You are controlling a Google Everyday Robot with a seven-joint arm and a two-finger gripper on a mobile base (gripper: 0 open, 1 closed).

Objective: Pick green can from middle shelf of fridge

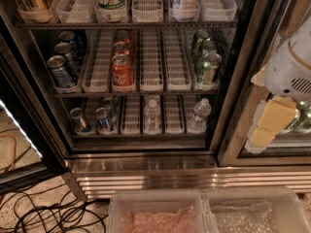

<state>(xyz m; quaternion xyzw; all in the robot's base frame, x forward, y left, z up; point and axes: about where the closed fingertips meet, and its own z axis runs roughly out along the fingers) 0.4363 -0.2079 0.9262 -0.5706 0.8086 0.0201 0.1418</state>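
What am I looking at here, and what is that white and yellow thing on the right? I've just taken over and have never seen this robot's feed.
This is the robot's only camera view, looking down into an open fridge; where the camera is mounted is not on record. The white and yellow thing at the right edge is the gripper, the hand on the robot's right arm. It hangs in front of the right-hand glass door, outside the shelves, and nothing shows in it. The middle shelf carries blue cans on the left, then red cans, then a row of green ones on the right; the green can at the front is the nearest. Water bottles stand on the shelf below. Clear bins sit at the bottom of the view.
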